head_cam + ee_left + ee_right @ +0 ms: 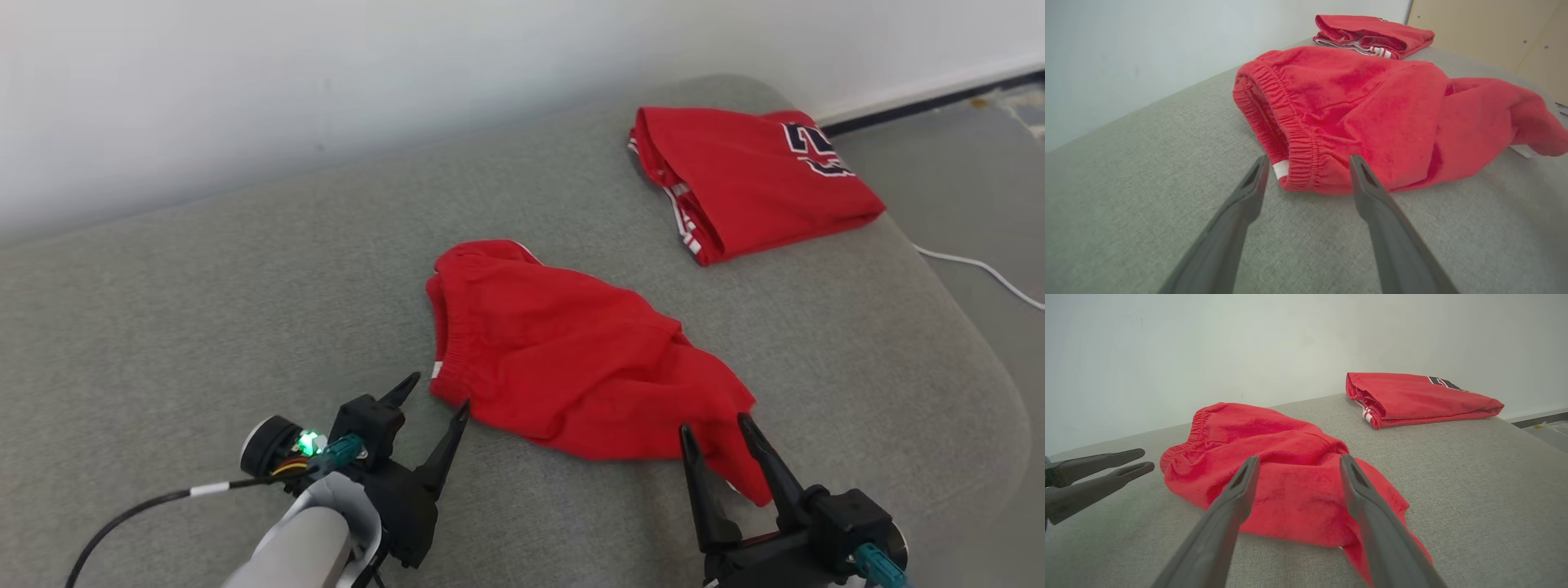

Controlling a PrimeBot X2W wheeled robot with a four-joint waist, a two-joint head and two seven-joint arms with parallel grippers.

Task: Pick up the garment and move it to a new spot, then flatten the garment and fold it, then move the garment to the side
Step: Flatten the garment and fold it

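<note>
A pair of red shorts [571,359] lies crumpled near the middle of a grey padded surface [204,310], a little toward its near edge. The first pick-up looks not yet made. The left gripper [437,394] sits low just beside the near end of the elastic waistband [1294,134], its 2 dark fingers spread apart with nothing between them. The right gripper [714,425] hangs at the trailing leg hem on the near right of the shorts, fingers likewise spread and empty; whether its tips touch the cloth cannot be told.

To lift well, each gripper likely needs 1 finger under the cloth edge and the other over it, catching every layer: the left at the thick waistband, the right at the hem. Closing together and rising evenly should stop the shorts sagging or slipping from 1 side.

The shorts are soft and bright red, with the gathered waistband on the left and a small white tag [1281,168] at its near end. The body is rumpled, and 1 leg narrows into a tail toward the near edge.

At the far right corner rests a second red garment [751,180], neatly folded, with white stripes and a dark emblem, well apart from the shorts. A white cable [980,265] runs along the floor past the right edge.
</note>
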